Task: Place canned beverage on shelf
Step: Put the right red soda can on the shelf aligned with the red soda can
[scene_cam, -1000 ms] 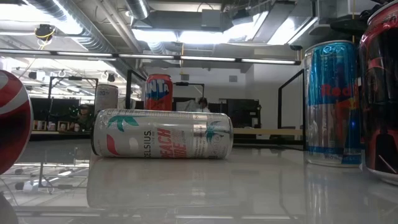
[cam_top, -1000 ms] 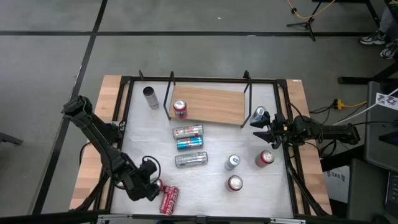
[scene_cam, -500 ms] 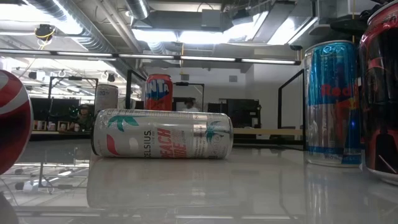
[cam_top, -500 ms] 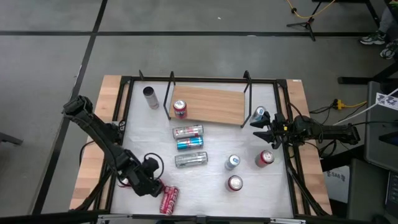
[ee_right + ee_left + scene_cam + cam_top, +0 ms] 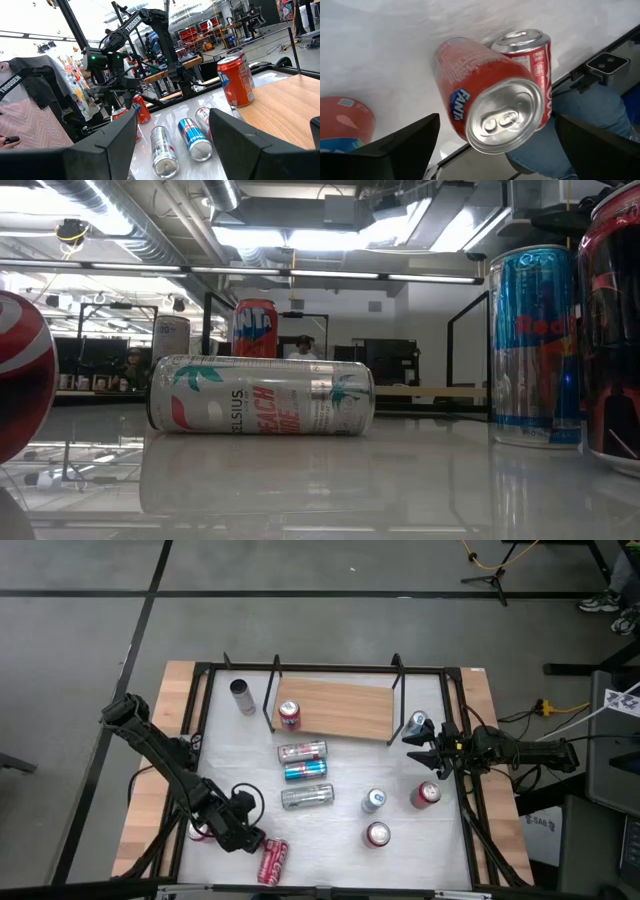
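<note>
Because one red can stands beside another lying at the worktop's [image 5: 340,840] near-left, the left hand [image 5: 250,830] hovers spread over them; the shelf [image 5: 345,708] waits far.

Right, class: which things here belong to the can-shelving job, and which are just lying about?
Job: shelf; red can standing on it; Fanta can standing and Coke can lying by the open left end effector.
Lying about: tripod on the floor; a person's shoe beyond the table.
</note>
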{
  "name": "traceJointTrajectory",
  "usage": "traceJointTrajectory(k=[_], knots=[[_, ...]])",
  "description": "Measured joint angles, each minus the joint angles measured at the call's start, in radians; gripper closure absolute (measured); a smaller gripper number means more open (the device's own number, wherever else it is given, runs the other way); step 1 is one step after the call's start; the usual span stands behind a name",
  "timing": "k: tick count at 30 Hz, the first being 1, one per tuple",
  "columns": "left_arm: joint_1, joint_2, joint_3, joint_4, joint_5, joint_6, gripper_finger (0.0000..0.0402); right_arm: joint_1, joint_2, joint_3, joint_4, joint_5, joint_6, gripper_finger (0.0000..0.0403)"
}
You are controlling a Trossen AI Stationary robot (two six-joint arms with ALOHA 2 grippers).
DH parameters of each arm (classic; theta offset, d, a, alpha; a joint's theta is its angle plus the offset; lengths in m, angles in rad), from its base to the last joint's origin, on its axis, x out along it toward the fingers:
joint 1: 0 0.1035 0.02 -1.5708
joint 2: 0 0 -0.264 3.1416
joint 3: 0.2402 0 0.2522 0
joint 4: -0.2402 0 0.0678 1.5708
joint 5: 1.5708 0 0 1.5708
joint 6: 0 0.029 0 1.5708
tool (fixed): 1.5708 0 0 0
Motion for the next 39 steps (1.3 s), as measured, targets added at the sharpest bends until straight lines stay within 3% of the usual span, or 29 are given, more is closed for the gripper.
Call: traceJointTrajectory(k=[39], knots=[[0.0,0.0,0.0,-0.134,-0.025,-0.053,0.0013,0.0,0.0,0.0,0.0,0.0,0.0,0.0164]])
